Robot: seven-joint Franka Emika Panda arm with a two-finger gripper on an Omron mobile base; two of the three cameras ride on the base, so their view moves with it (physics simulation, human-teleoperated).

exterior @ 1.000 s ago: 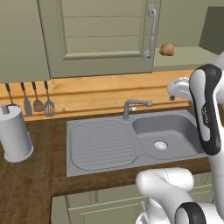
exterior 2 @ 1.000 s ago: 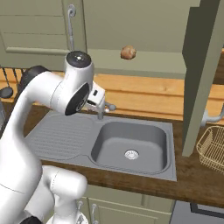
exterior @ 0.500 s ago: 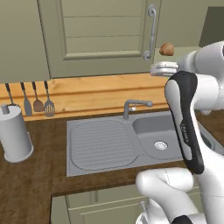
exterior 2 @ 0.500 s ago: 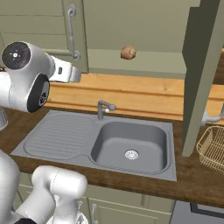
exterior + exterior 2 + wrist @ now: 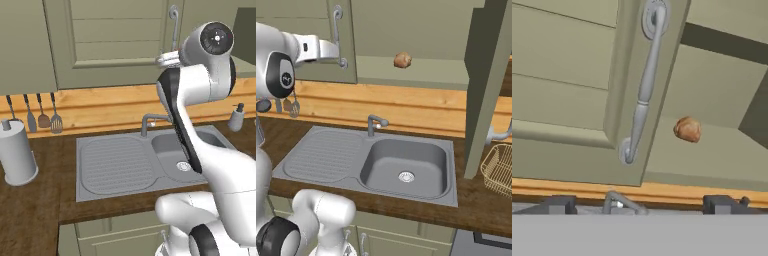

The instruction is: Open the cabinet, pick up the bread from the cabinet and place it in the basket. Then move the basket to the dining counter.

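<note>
Before my wide-spread dark gripper (nothing held) hangs the closed sage-green cabinet door's grey bar handle; the tan-brown bun sits back from the open shelf's front edge.

I see soft, even light in all my pictures, not bright and not dim. Nothing shines hard, and there is no glare on the sink or the white arm. Shadows are faint: a darker patch sits inside the open cabinet behind the bread. The edges of things look a bit fuzzy and blocky, most of all in my hand view. Lines stay straight near the picture edges.
</note>
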